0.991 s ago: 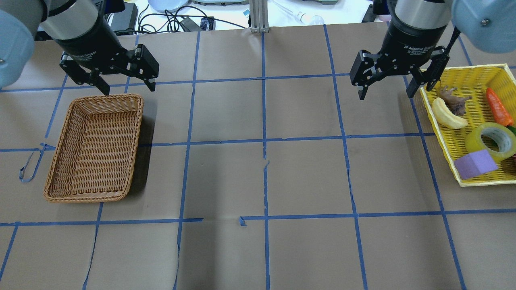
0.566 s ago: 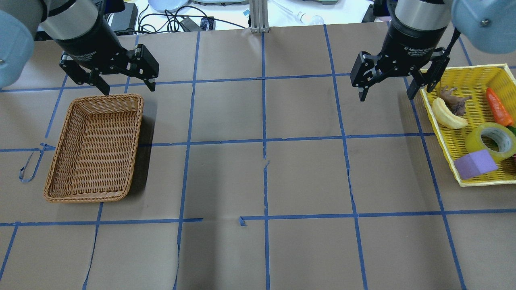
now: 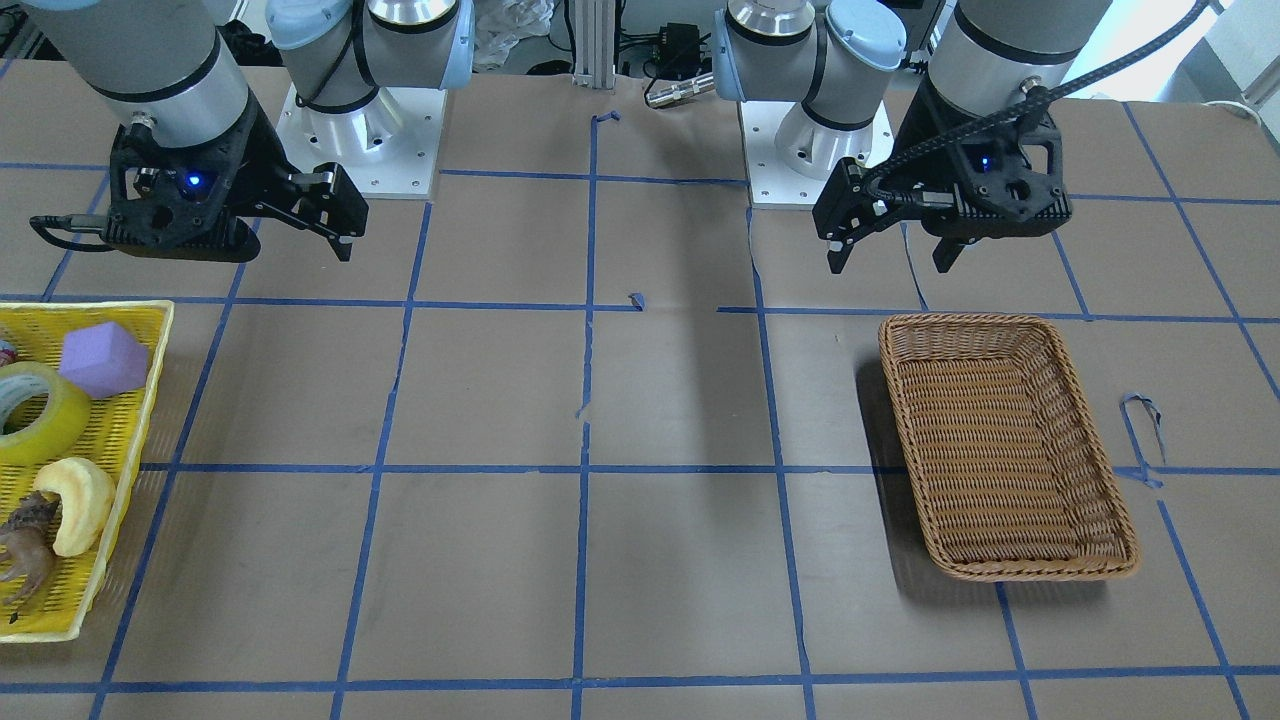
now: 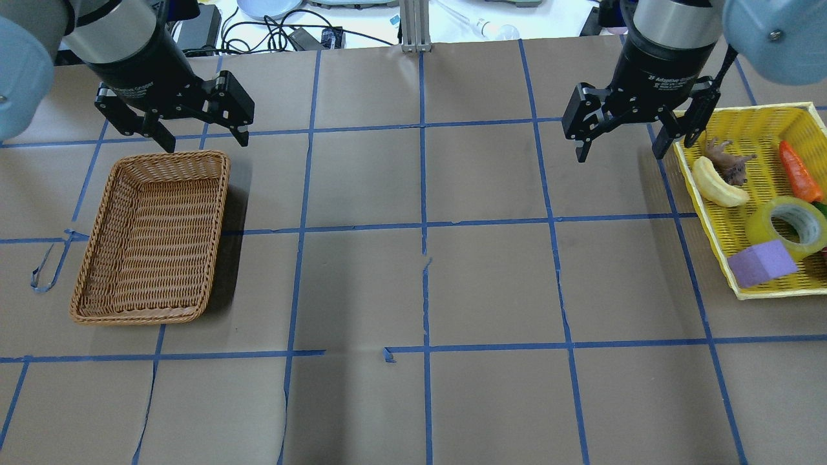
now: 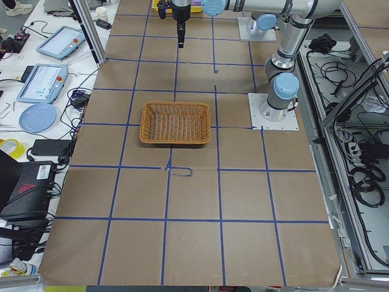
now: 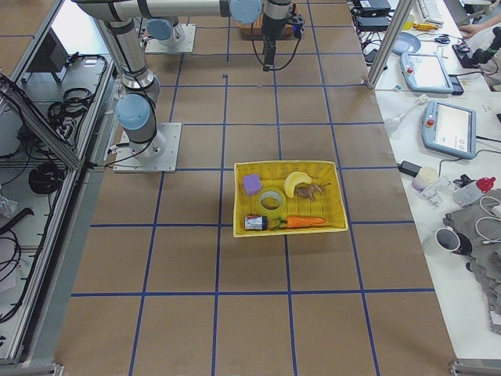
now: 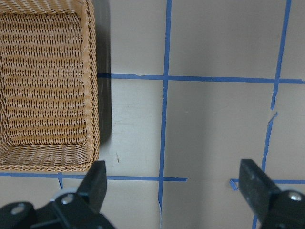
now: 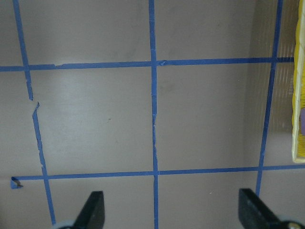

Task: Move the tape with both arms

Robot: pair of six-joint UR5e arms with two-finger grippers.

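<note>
The tape (image 4: pixel 787 226), a thick translucent yellow roll with a whitish core, lies flat in the yellow basket (image 4: pixel 707 219) at the right edge of the table. It also shows in the front-facing view (image 3: pixel 30 412) and the exterior right view (image 6: pixel 272 200). My right gripper (image 4: pixel 619 155) is open and empty, hovering just left of the basket's far corner, well short of the tape. My left gripper (image 4: pixel 207 145) is open and empty above bare paper beside the wicker basket (image 4: pixel 214 239). Both wrist views show wide-open jaws over bare paper.
The yellow basket also holds a pale yellow banana, a brown animal toy (image 4: pixel 730 165), an orange carrot (image 4: pixel 799 171) and a purple block (image 4: pixel 762 263). The wicker basket holds nothing. Brown paper with blue tape lines covers the table.
My right gripper has not moved. The left arm, the tape and the baskets have not moved.
</note>
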